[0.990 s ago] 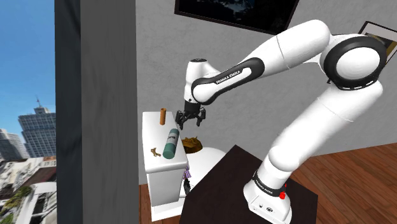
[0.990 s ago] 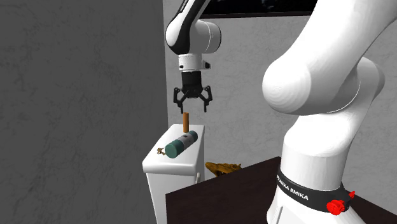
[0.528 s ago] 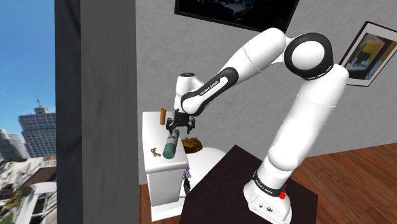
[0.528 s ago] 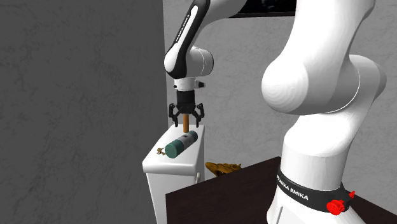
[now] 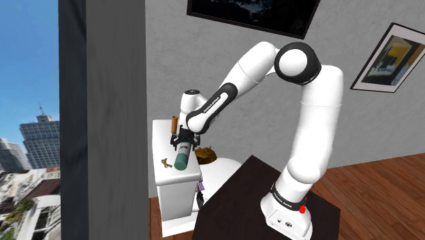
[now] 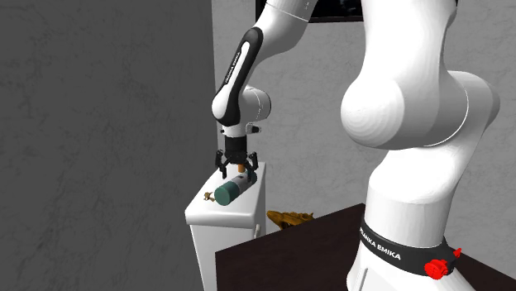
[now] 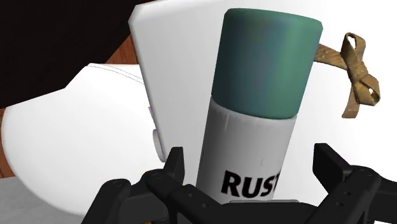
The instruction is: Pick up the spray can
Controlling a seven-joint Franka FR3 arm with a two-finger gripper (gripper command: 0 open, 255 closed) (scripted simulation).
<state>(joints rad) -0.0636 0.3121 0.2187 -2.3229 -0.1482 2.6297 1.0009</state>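
Wrist view has the gripper (image 7: 251,159) spread astride the lying spray can (image 7: 261,114), untouched, its long axis square to the closing line.

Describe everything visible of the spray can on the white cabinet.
The spray can is a cylinder with a white body, a dull teal cap and black letters reading RUS. It lies on its side on top of the white cabinet. The open gripper straddles its white body, a finger on each side with a gap, so nothing grips it; only the cabinet seems to touch it.
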